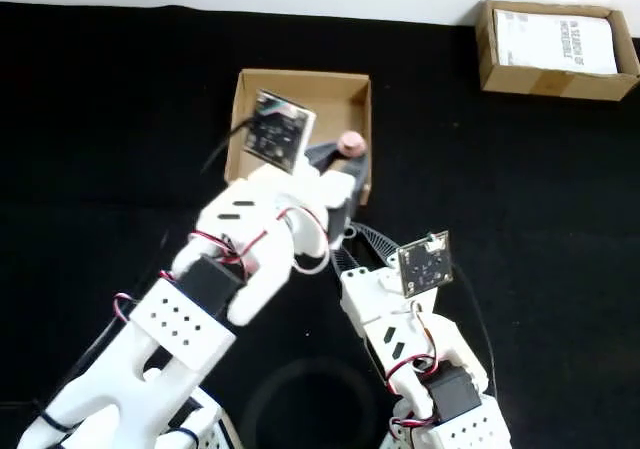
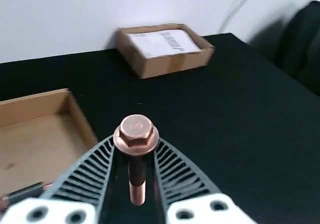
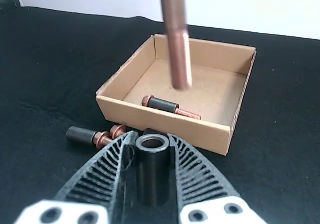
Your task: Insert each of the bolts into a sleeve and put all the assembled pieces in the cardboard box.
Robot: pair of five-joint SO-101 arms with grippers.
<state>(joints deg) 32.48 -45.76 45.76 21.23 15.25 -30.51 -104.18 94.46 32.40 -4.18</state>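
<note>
Left jaws gripping bolt (image 2: 135, 134) by shank just under head, bolt hanging upright, head up, by cardboard box (image 3: 165, 126) wall. Right jaws clamping sleeve (image 3: 152, 171) upright, bore facing up, sitting lower than bolt tip, not touching. Cardboard box holding one assembled piece (image 3: 164, 104). Second sleeve (image 3: 80, 133) with copper bolt heads lying on surface (image 1: 120, 119) just outside box wall. Second box (image 1: 540, 79) sitting at surface's far right corner, holding printed sheet (image 1: 555, 39).

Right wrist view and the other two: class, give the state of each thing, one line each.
left gripper, shut on bolt
right gripper, shut on sleeve
bolt, vertical, head up, outside the sleeve
sleeve, upright, bore empty
cardboard box, open, one assembled piece inside
loose sleeve and bolts, lying on table outside box
</note>
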